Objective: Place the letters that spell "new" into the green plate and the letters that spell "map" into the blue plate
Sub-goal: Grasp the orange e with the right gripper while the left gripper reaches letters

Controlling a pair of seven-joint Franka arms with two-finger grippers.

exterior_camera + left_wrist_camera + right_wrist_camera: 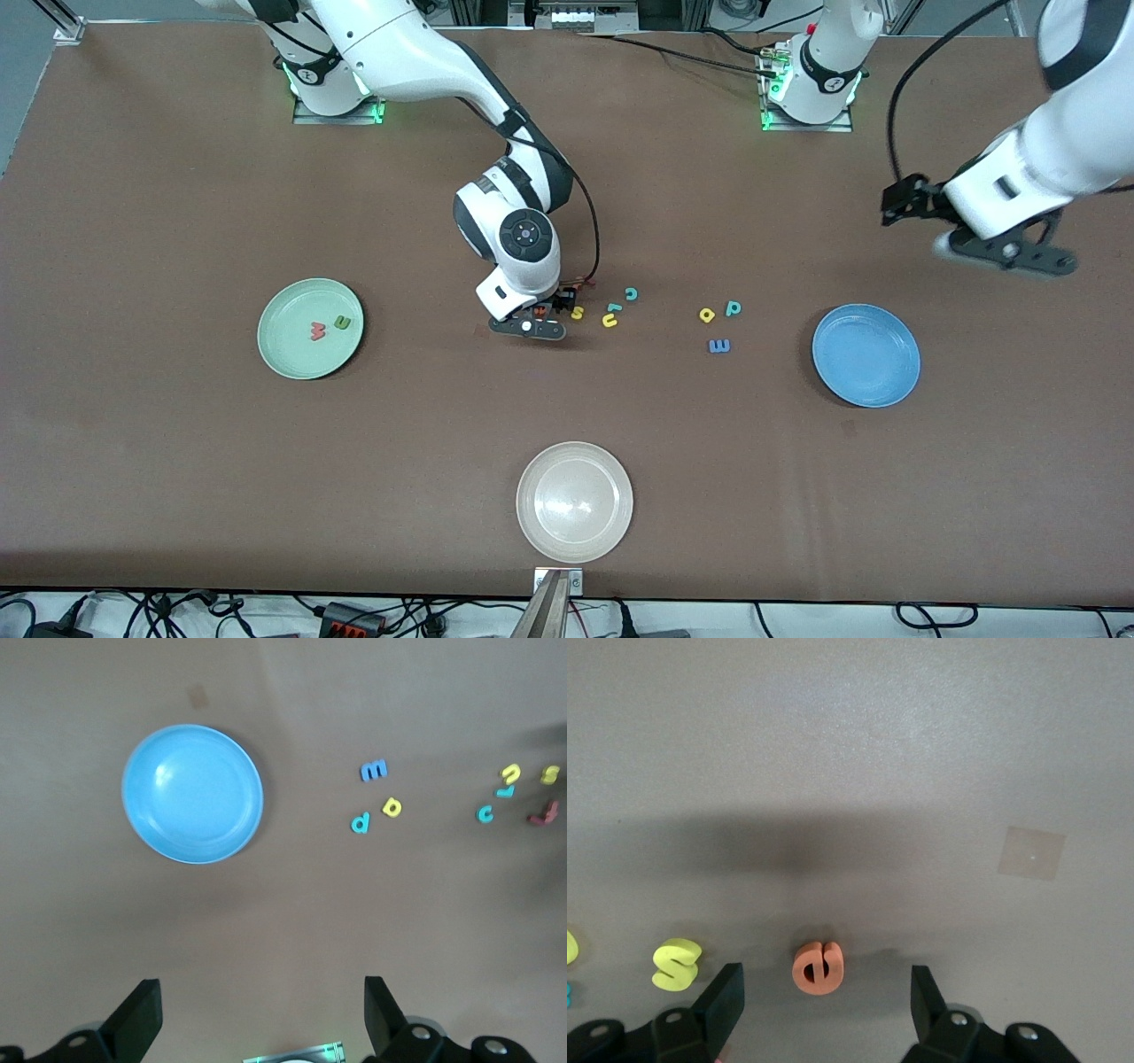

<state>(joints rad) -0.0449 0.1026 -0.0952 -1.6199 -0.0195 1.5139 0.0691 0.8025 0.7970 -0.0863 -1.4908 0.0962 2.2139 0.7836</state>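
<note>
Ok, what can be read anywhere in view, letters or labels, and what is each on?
"w": salmon, in green plate.
"n": green, same plate.
"e": orange, on table.
"s": yellow, on table.
"u": yellow, on table.
"c": teal, on table.
"a": yellow, on table.
"p": teal, on table.
"m": blue, on table.
Red piece by the "s": unreadable.
Arm-base marks: too small to read.

Green plate (283, 354), frame left: salmon w (317, 331) and green n (343, 322) inside. Orange e (819, 966) flat on table, centre. Blue plate (877, 381), right, empty; blue m (719, 346), yellow a (706, 315), teal p (733, 308) nearby.
</note>
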